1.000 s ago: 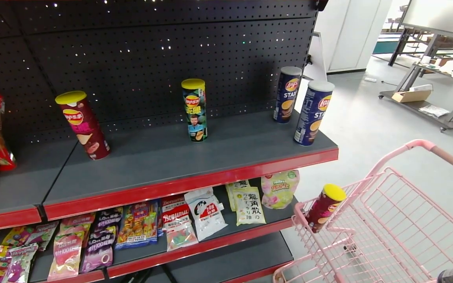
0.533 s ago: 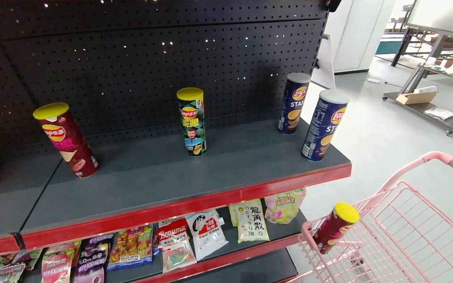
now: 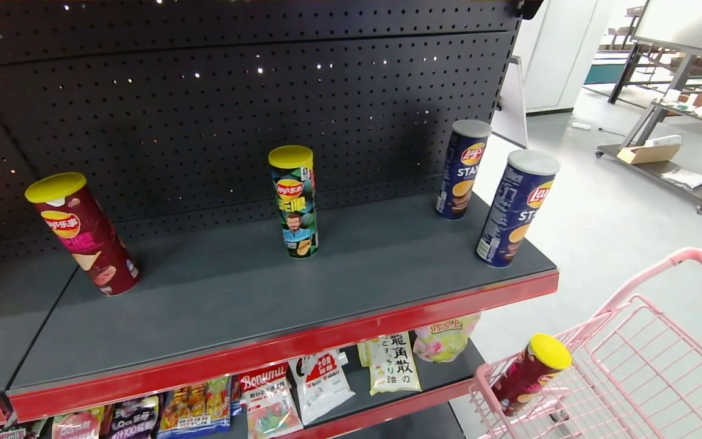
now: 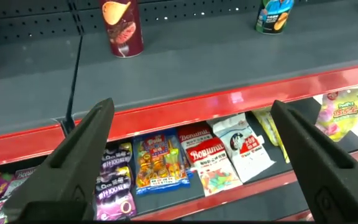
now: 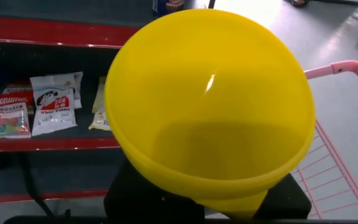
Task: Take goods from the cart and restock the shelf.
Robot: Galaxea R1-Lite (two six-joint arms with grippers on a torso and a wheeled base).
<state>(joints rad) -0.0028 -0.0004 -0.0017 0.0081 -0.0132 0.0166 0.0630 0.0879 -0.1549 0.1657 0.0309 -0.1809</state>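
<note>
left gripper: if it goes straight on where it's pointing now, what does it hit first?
Likely the shelf's red front edge, which sits between the tips of the open left gripper. Aimed slightly lower, it would reach the snack bags on the shelf below. Depth is unclear.

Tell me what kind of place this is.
Probably a mock shop aisle set up in a lab or workshop: a pegboard shelf with chip cans and snack bags, a pink cart beside it, and work tables on the bare floor behind.
</note>
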